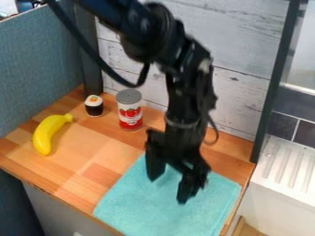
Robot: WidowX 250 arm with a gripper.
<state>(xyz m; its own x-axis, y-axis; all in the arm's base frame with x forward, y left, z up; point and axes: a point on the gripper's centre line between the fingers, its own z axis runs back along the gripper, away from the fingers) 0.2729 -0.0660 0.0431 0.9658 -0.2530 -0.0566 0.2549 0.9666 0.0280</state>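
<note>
The black gripper (169,180) hangs over the upper middle of a turquoise cloth (135,202), its two fingers spread apart with only cloth visible between them. Whether the fingertips touch the cloth I cannot tell. The cloth lies flat on the wooden counter, at its right front part. Behind and left of the gripper stands an upright red and white can (130,110) with a grey top. A small sushi-like toy (94,106), black below and white with an orange spot on top, is left of the can. A yellow banana (49,133) lies at the counter's left.
A blue-grey partition (40,64) borders the wooden counter (83,159) on the left, and a whitewashed plank wall (243,50) rises behind. Right of a dark upright post (274,83) is a white ribbed drainboard (289,170). The counter's front edge runs along the lower left.
</note>
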